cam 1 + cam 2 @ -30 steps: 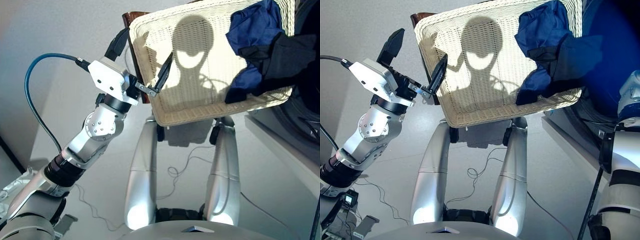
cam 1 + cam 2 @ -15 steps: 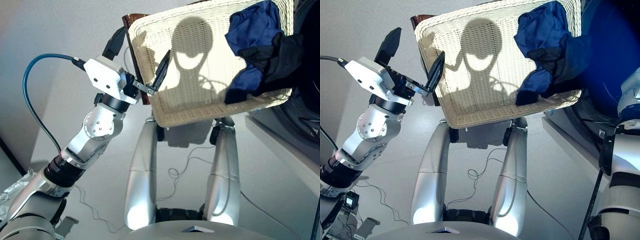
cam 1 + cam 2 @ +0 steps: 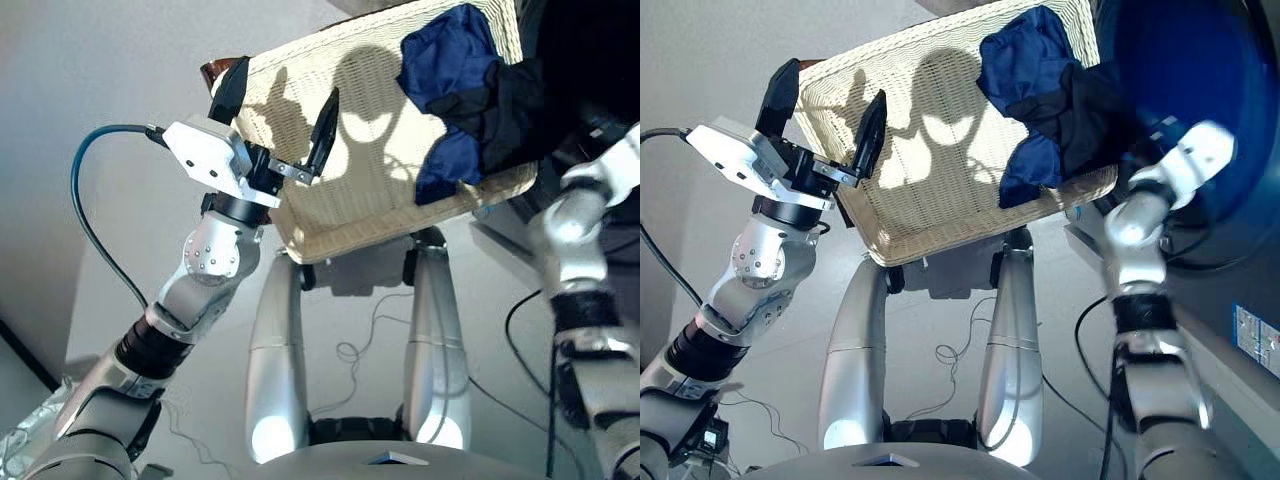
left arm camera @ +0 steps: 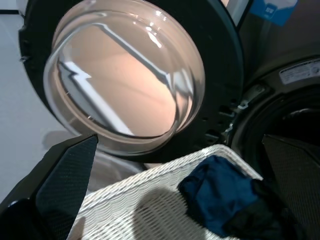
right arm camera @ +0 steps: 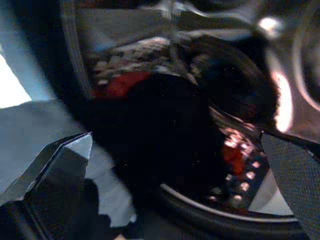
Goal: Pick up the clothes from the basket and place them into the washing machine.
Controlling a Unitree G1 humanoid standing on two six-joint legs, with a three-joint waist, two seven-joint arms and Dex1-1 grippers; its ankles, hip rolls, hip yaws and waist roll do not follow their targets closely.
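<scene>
Newly swung into view, the right arm (image 3: 1137, 250) is drawing back from the washing machine (image 4: 260, 75) toward the basket, while the left gripper (image 3: 275, 110), fingers apart, is hovering over the basket (image 3: 330, 215), navy garment (image 3: 445, 60) lying beyond.

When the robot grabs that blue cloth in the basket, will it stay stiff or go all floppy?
Probably floppy: the navy garment lies crumpled in soft folds. It looks light, sagging inside the basket. It overlaps the black garment, so that one might drag along. It is unlikely to roll or break.
</scene>
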